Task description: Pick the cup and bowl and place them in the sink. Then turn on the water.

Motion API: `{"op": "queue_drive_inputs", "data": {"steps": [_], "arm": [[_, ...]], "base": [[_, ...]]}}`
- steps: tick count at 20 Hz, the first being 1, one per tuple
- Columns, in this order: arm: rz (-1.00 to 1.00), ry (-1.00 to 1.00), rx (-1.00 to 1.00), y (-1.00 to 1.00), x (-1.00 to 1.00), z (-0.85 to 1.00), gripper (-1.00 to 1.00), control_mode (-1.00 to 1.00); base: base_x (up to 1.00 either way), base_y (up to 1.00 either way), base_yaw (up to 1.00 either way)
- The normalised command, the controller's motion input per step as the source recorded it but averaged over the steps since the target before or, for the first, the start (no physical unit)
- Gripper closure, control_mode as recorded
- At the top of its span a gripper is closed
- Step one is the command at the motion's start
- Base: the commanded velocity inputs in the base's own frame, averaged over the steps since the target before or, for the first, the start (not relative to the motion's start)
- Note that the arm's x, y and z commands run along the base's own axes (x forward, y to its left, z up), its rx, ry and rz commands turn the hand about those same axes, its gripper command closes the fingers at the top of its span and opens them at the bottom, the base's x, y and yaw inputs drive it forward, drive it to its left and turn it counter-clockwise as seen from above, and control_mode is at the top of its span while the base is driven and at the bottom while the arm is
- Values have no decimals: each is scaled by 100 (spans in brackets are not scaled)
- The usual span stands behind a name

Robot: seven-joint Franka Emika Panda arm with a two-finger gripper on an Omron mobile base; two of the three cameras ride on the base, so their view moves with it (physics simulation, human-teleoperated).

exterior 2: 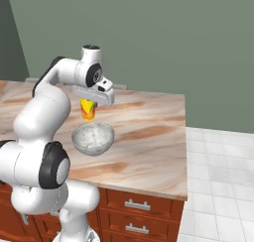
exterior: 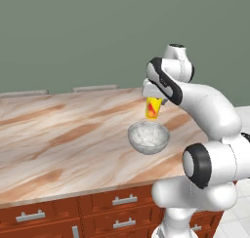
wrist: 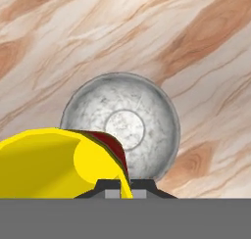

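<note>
Counter of beige-brown marble was seen spread across the middle of both base views, with wooden drawers along the lower edge; the sink and its faucet could not be made out in any of the views, so a drive or a long swing was judged to be needed before anything could be set down. A knock against the counter edge during that travel was considered possible.

Next in size, the bowl was found standing on the counter just right of centre in the left base view, and at the centre of the hand view, directly beneath the lifted load. A drop from there was judged likely to land in the bowl or to clip its rim and tip it.

Smallest, the cup was held clear above the bowl, hanging under the gripper in the upper centre of that view. The fingers were seen pinched on the cup's wall at the lower edge of the hand view. Because only a thin rim seemed to be caught, a slip or a swing of the cup under quick motion was feared.
</note>
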Motion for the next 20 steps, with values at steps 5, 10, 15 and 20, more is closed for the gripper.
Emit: {"op": "queue_drive_inputs", "data": {"steps": [5, 10, 15, 20], "arm": [[6, 0, 0, 21, 1, -8, 100, -100], [0, -1, 0, 0, 0, 0, 100, 100], [0, 0, 0, 0, 0, 0, 100, 100], [0, 0, 0, 0, 0, 0, 100, 100]], "base": [[0, 0, 0], [0, 0, 0], [-10, -18, -3], [-87, -75, -25]]}}
